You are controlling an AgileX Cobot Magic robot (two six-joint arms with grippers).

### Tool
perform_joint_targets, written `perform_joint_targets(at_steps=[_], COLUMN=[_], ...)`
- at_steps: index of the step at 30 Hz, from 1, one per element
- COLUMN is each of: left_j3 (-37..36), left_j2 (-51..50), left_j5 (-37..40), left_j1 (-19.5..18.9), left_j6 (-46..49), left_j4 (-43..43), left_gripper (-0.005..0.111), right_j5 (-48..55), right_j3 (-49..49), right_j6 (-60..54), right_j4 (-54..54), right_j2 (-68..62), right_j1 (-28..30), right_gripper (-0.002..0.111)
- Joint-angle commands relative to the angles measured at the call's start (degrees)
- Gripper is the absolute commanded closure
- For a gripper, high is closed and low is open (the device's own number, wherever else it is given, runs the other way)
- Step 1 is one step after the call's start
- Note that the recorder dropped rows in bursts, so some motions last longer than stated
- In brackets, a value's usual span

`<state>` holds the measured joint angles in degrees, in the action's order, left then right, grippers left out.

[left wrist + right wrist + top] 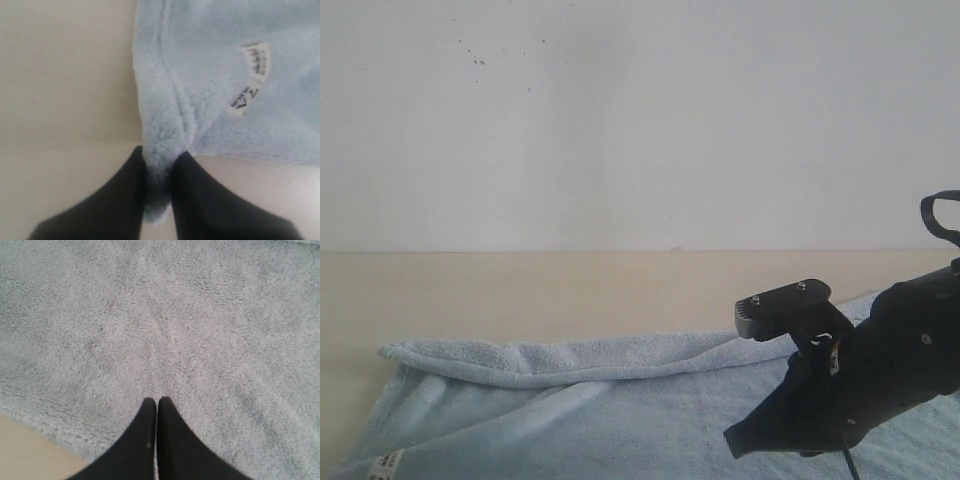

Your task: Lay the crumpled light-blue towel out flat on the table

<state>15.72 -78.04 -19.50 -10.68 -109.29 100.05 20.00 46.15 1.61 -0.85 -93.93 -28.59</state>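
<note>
The light-blue towel (620, 410) lies across the near part of the beige bench (520, 290). Its far edge is rolled into a long fold, and a white label (252, 75) sits near one corner. The left tool (160, 167) pinches a bunched bit of hem by that corner. The right tool (157, 405) has its tips pressed together, holding nothing, over open towel.

Plain white wall (720, 120) with small dark specks (478, 60)
</note>
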Motion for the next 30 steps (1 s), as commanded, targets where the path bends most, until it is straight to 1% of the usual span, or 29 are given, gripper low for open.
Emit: perform_joint_targets(at_steps=[1,2,3,5,6,7,9,12,13,17,22,30], left_j3=[6.7,8.1,8.6,9.8,10.9,11.9,17.1,22.7,25.6,33.0,37.8,42.2], left_j2=[0.0,0.0,0.0,-0.5,-1.6,-2.7,-8.9,-16.0,-19.6,-27.4,-32.2,-35.6], left_j5=[-2.6,-2.5,-2.1,1.1,4.5,5.0,0.9,-1.7,-4.0,-6.8,-10.7,-11.3], left_j1=[-0.2,-0.2,-0.2,-0.1,-0.1,-0.1,-0.1,-0.1,-0.1,-0.1,-0.1,-0.1], left_j6=[-0.3,-1.4,-1.9,-2.5,-2.3,-2.1,-0.8,-0.8,-0.8,-1.2,-1.8,-1.8], left_j4=[-0.1,-0.1,-0.1,-0.1,-1.0,-1.8,-2.1,-2.1,-2.1,-3.6,-3.7,-5.3], left_gripper=[0.054,0.047,0.047,0.049,0.052,0.053,0.054,0.054,0.054,0.054,0.058,0.059], right_j5=[-0.9,-0.9,-0.9,-1.3,-1.7,-2.0,-1.8,-0.5,-0.1,-2.6,-5.5,-8.0], right_j3=[0.3,0.3,0.3,0.3,0.3,0.3,0.3,0.3,0.3,0.3,0.3,0.3], right_j6=[-0.7,-0.7,-0.7,-0.7,-0.6,-0.5,-0.5,-0.5,-0.5,-0.6,-0.8,-1.2], right_j4=[-0.2,-0.5,-1.1,-2.3,-2.7,-2.8,-3.9,-4.7,-4.7,-4.7,-4.7,-4.7], right_j2=[0.7,0.7,0.7,0.7,0.7,0.7,0.7,0.7,0.7,0.7,0.7,0.7], right_j1=[-0.1,-0.1,-0.1,-0.1,-0.1,-0.1,-0.1,-0.1,-0.1,-0.1,-0.1,-0.1], right_gripper=[0.108,0.108,0.108,0.108,0.108,0.108,0.108,0.108,0.108,0.108,0.108,0.108])
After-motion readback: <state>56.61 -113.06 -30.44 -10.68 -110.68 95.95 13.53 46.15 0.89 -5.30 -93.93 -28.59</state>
